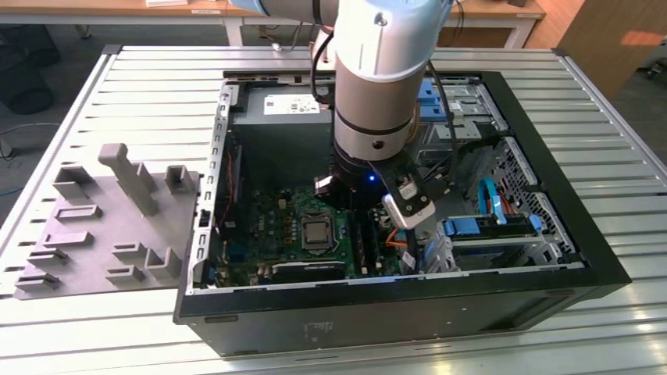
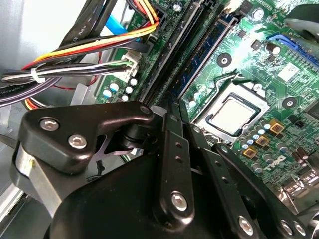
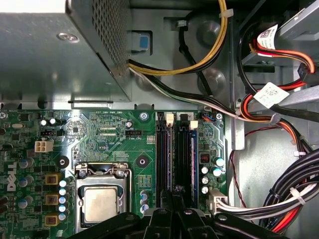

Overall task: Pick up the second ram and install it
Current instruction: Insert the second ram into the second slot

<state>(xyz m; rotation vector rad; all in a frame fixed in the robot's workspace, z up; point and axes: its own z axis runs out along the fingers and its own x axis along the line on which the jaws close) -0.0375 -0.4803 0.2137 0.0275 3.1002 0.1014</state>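
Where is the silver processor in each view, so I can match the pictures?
Exterior view: the processor lies on the green motherboard, toward the exterior view's left of the arm.
Second wrist view: the processor sits beside the memory slots.
First wrist view: the processor is again beside the slots.
Shared landmark: the long black memory slots alongside it.

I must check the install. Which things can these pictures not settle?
- Jaws: hidden by the gripper's own linkage in both wrist views.
- Slots' near ends: hidden by the linkage, first wrist view.
- Ram seating: arm blocks the slots, exterior view.
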